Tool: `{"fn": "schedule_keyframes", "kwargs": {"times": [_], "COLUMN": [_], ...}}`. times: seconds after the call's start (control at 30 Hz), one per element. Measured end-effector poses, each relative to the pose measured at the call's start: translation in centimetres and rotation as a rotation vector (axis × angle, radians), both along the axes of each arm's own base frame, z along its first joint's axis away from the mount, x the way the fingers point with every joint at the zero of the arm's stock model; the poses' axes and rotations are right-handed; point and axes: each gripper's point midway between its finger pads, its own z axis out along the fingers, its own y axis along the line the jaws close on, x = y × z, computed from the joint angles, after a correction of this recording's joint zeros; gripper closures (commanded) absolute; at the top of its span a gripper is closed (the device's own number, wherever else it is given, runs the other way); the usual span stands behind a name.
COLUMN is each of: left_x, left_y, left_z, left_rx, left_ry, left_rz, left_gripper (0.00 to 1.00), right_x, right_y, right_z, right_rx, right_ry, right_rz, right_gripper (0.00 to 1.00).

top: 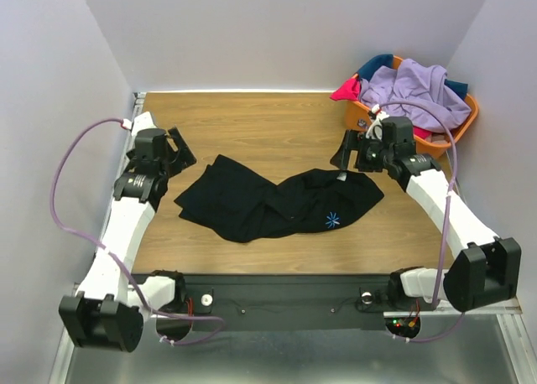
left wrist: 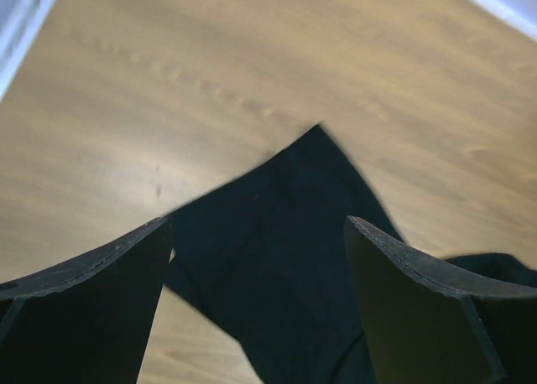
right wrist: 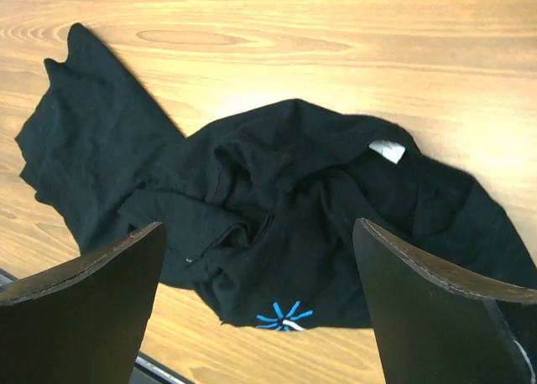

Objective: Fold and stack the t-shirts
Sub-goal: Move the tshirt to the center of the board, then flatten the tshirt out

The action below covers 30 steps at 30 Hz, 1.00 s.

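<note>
A black t-shirt [top: 268,199] lies crumpled on the wooden table, its light-blue starburst logo [top: 333,220] facing up and a white label [right wrist: 387,150] at the collar. My left gripper [top: 178,152] is open and empty, above the shirt's left corner [left wrist: 285,225]. My right gripper [top: 351,155] is open and empty, above the shirt's right side [right wrist: 277,208]. The lavender shirt [top: 415,90], pink-red shirt [top: 346,89] and teal shirt [top: 375,64] are heaped in the orange basket [top: 458,124] at the back right.
The wooden table [top: 260,124] is walled on the left, back and right. The basket stands in the far right corner, right behind my right arm. A black rail [top: 277,296] runs along the near edge.
</note>
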Motion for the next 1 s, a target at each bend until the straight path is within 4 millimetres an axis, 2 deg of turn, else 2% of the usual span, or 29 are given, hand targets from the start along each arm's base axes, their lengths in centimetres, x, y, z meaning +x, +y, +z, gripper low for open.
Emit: {"fn": "schedule_keyframes", "kwargs": {"times": [0.07, 0.17, 0.37, 0.47, 0.63, 0.77, 1.0], "left_x": [-0.2, -0.9, -2.1, -2.7, -4.4, -4.6, -2.6], "left_y": [0.4, 0.7, 1.1, 1.6, 2.0, 2.3, 2.8], "left_z": [-3.0, -6.5, -10.0, -11.7, -16.0, -17.9, -19.3], "left_rx": [-0.002, -0.008, -0.052, -0.069, -0.126, -0.151, -0.167], "left_ry": [0.091, 0.194, 0.273, 0.294, 0.367, 0.392, 0.370], "left_rz": [0.041, 0.082, 0.180, 0.242, 0.343, 0.396, 0.440], "left_gripper": [0.04, 0.01, 0.02, 0.02, 0.02, 0.06, 0.18], "right_x": [0.3, 0.6, 1.1, 1.0, 0.9, 1.0, 0.3], "right_y": [0.1, 0.1, 0.2, 0.3, 0.7, 0.8, 0.9], "right_z": [-0.4, -1.8, -5.6, -6.6, -6.8, -6.6, -6.4], "right_rx": [-0.008, -0.028, -0.076, -0.079, -0.068, -0.060, -0.053], "right_ry": [0.002, 0.031, 0.117, 0.141, 0.149, 0.139, 0.130], "right_rz": [0.013, 0.025, 0.065, 0.082, 0.099, 0.106, 0.116], "right_gripper": [0.03, 0.04, 0.05, 0.05, 0.05, 0.06, 0.06]}}
